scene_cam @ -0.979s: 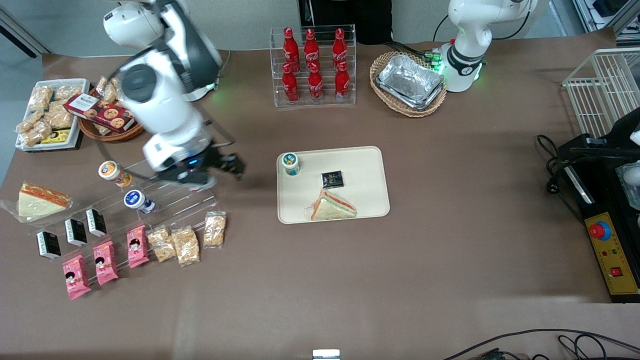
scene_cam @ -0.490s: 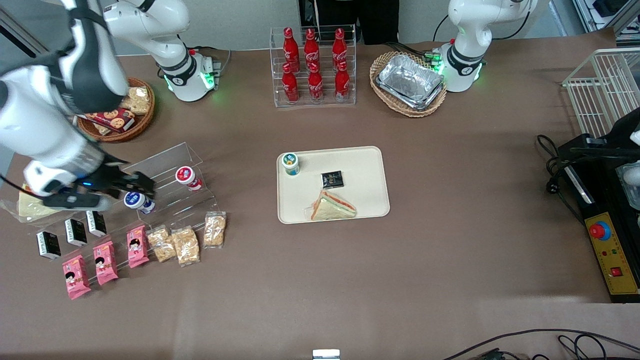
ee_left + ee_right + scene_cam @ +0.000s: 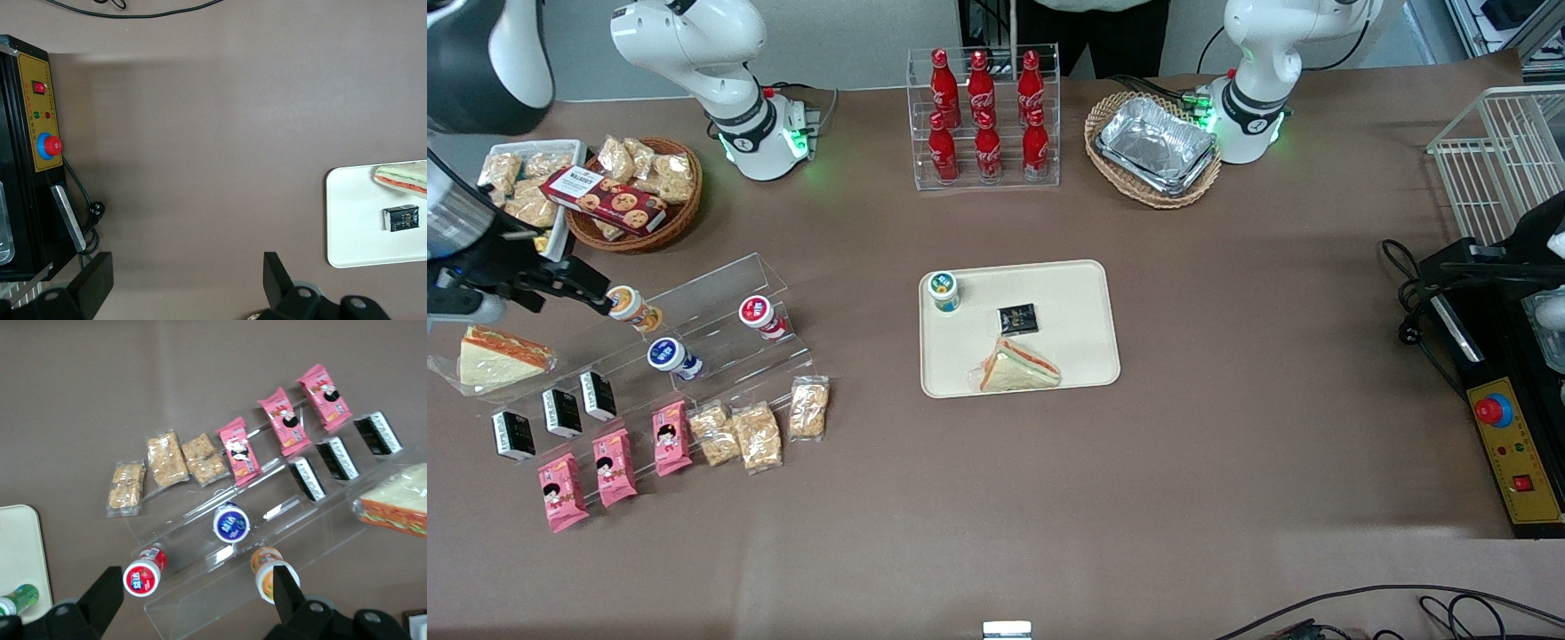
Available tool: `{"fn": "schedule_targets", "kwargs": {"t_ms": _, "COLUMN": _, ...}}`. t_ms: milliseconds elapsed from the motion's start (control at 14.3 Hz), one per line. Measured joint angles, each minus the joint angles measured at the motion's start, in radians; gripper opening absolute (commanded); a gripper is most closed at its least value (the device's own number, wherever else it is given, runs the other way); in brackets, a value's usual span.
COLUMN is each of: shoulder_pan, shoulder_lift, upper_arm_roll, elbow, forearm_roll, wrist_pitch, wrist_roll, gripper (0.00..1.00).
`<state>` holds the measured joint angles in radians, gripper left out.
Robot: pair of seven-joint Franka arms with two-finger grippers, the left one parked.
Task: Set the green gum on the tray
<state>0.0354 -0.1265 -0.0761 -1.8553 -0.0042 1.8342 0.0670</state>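
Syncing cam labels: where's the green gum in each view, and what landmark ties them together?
Front view: green gum stands upright in a corner of the tray, farther from the camera than the sandwich.
Right wrist view: green gum at the picture's edge, on the tray; the gripper hangs open above the acrylic rack.
Left wrist view: not in it.
Shared landmark: the tray, seen in all three.

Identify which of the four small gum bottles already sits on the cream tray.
The green gum stands upright in a corner of the tray. The orange-, red- and blue-lidded bottles rest on the clear rack near the open gripper.
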Motion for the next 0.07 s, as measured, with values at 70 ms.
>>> {"fn": "schedule_targets", "kwargs": {"t_ms": 70, "shoulder_pan": -0.011, "shoulder_lift": 0.000, "upper_arm_roll": 0.000, "elbow": 0.018, "forearm_roll": -0.001, "wrist_pitch": -0.024, "wrist_roll": 0.000, "gripper": 1.00}}
